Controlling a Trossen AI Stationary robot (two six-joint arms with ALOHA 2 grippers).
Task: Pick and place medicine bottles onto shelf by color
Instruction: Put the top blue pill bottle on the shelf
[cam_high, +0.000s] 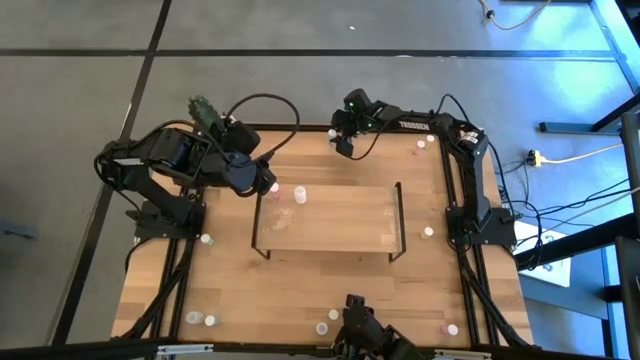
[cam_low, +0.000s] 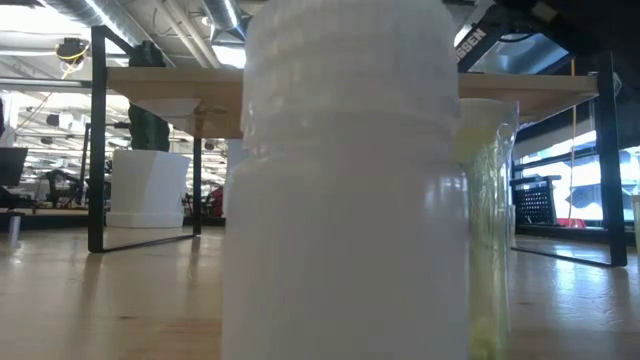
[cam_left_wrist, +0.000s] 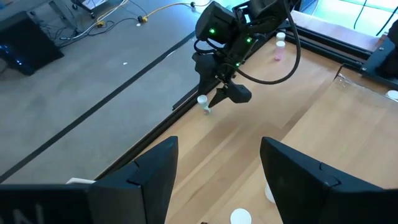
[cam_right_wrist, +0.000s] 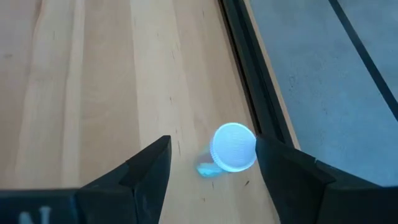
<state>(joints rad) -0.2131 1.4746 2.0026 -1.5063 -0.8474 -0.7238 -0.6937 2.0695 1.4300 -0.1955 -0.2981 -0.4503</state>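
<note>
Now: right gripper straddles a bottle at the far edge

Look at your right arm first. It reaches from its base at the right edge across to the far edge of the table (cam_high: 300, 270), with the right gripper (cam_high: 343, 146) pointing down near the middle of that edge. In the right wrist view its fingers (cam_right_wrist: 146, 168) stand wide apart, and a small pale-capped bottle (cam_right_wrist: 233, 148) sits upright on the wood between them, close to one finger but not clamped. You can see the same bottle (cam_left_wrist: 203, 101) in the left wrist view, standing just beside the black border strip under that gripper.

Your left arm is folded near the far left corner, with the left gripper (cam_high: 262, 183) beside the left end of the shelf (cam_high: 330, 215). Its fingers (cam_left_wrist: 155, 174) are spread wide and hold nothing; a white cap (cam_left_wrist: 241, 217) shows low between them.

A pinkish bottle and a white one stand on the shelf near its left end. Other bottles (cam_high: 428, 232) are scattered along the right, left and near edges. In the low view a white bottle (cam_low: 345, 190) fills most of the picture, with a yellowish one (cam_low: 488, 220) just behind it.
</note>
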